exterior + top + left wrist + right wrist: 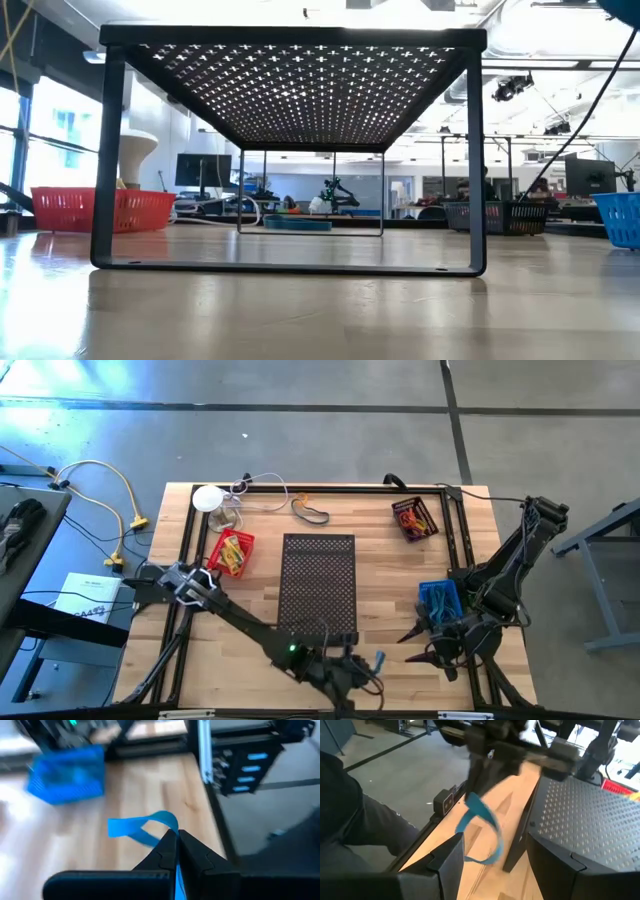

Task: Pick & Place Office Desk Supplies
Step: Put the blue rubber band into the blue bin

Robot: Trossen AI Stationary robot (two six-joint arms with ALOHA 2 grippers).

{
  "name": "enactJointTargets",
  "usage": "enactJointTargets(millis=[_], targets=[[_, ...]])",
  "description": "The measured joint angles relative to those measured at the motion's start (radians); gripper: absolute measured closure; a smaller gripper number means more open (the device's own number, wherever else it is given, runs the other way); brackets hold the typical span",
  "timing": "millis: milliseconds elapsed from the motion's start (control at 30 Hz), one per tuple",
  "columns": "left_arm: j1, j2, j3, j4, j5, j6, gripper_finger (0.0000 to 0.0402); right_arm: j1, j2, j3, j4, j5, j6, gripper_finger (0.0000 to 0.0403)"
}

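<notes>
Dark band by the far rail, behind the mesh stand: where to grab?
Pinch one long strand of the dark band mid-length, straight down from above, jaws across the strand. It seems to stand on its edge on the table as an elongated loop, so a side approach could catch it too.

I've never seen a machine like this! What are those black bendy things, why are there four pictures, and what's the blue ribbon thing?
The black bendy things are two robot arms at a wooden table. One picture looks down from above, one looks level along the tabletop, and two come from cameras on the arms' wrists. On the table are a black mesh stand, a red basket, a blue basket and a dark basket. The left gripper, at the table's near edge, is pinched shut on a blue band. The right gripper waits open beside the blue basket.
</notes>
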Motion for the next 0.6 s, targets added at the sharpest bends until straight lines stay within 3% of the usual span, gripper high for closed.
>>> enactJointTargets(millis=[300, 600], targets=[[0.065, -0.002, 0.073, 0.002, -0.013, 0.285, 0.0401, -0.025, 0.000, 0.000, 0.011, 0.001, -0.029, 0.0201], [0.124, -0.004, 0.073, 0.002, -0.015, 0.412, 0.0401, -0.144, 0.020, 0.000, 0.017, -0.004, -0.089, 0.0201]])
